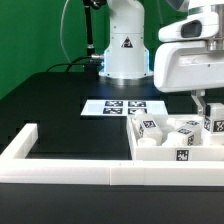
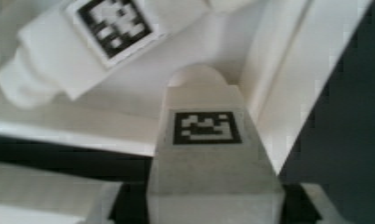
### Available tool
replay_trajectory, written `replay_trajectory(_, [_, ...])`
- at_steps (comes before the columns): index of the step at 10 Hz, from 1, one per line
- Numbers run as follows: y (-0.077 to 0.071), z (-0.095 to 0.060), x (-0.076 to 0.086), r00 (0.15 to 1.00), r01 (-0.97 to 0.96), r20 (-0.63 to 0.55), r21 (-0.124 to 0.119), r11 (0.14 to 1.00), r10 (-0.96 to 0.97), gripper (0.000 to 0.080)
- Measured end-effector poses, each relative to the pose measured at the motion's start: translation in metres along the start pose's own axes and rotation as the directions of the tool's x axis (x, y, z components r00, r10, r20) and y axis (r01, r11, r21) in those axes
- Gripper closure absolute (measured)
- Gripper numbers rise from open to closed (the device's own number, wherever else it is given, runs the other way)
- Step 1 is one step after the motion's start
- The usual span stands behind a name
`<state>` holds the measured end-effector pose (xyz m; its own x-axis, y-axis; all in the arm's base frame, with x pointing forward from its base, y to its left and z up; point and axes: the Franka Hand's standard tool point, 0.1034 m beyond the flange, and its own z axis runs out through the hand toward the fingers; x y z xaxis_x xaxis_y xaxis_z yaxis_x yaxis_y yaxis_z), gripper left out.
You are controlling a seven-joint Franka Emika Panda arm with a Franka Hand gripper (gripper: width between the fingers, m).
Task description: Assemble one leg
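My gripper [image 1: 211, 118] hangs over the exterior view's right end of the wide white tray-like piece [image 1: 150, 160]. It is shut on a leg [image 1: 213, 126], a small white block with a square tag. In the wrist view this leg [image 2: 205, 130] runs out from between the two dark fingers [image 2: 139, 195], its tag facing the camera, close beside the tray's raised rim [image 2: 305, 70]. Whether it still touches the tray floor I cannot tell. Other tagged legs [image 1: 152, 128] lie loose in the tray, and one [image 2: 99, 40] shows beyond the held leg.
The marker board [image 1: 125, 107] lies flat on the black table behind the tray. Long white border bars [image 1: 70, 176] run along the front and turn back at the exterior view's left [image 1: 22, 140]. The arm's white base [image 1: 125, 50] stands at the back.
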<state>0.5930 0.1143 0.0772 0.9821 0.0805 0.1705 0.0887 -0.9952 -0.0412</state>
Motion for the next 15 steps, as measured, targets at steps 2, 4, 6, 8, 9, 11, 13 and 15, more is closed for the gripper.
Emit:
replay_trajectory(2, [0.0, 0.0, -0.001, 0.966, -0.26, -0.002, -0.014, 0.966, 0.26, 0.0511])
replay_trajectory(4, [0.001, 0.0, 0.0, 0.887, -0.461, -0.01, -0.029, 0.887, 0.461, 0.0511])
replay_trajectory(6, [0.002, 0.0, 0.0, 0.818, -0.575, -0.015, -0.028, 0.818, 0.574, 0.0511])
replay_trajectory(8, [0.002, 0.0, 0.0, 0.847, -0.531, -0.013, -0.027, 0.847, 0.531, 0.0511])
replay_trajectory(9, [0.001, 0.0, -0.001, 0.882, -0.472, -0.011, -0.029, 0.881, 0.472, 0.0327])
replay_trajectory(11, [0.005, -0.002, 0.003, 0.971, -0.239, -0.009, -0.033, 0.97, 0.239, 0.0193])
replay_trajectory(13, [0.009, -0.001, 0.006, 0.999, -0.052, -0.003, -0.036, 0.998, 0.052, 0.0156])
replay_trajectory(15, [0.01, -0.001, 0.006, 0.994, 0.107, 0.002, -0.04, 0.993, -0.107, 0.0151])
